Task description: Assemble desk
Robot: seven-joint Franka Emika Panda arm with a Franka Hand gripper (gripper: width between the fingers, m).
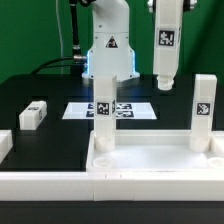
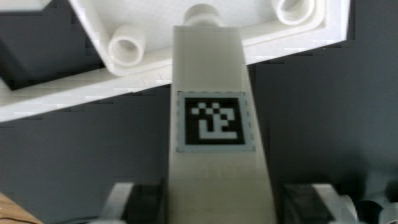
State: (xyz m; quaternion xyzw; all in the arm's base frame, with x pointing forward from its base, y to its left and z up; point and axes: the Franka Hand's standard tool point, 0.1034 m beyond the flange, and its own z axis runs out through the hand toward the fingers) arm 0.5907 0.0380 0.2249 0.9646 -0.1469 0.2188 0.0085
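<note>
Carrying a tagged white leg (image 2: 214,110) clamped between my jaws (image 2: 217,196), I hang over the desk top (image 1: 150,150), which lies below them, beyond the leg's far end. One seated leg (image 1: 103,115) and another seated leg (image 1: 203,108) stand at its corners. An open socket (image 2: 134,45) shows just beside the held leg's tip. Judged next: centre the tip over that socket, keep the leg upright, then lower.

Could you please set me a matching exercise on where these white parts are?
1 leg filling the wrist view
2 leg at the exterior view's far left
3 leg at the exterior view's far right
4 marker board

A standing in the desk top
B lying down, loose
C held by the gripper
D thin, flat, tags up

Pairs: 1-C, 2-B, 3-A, 4-D
</note>
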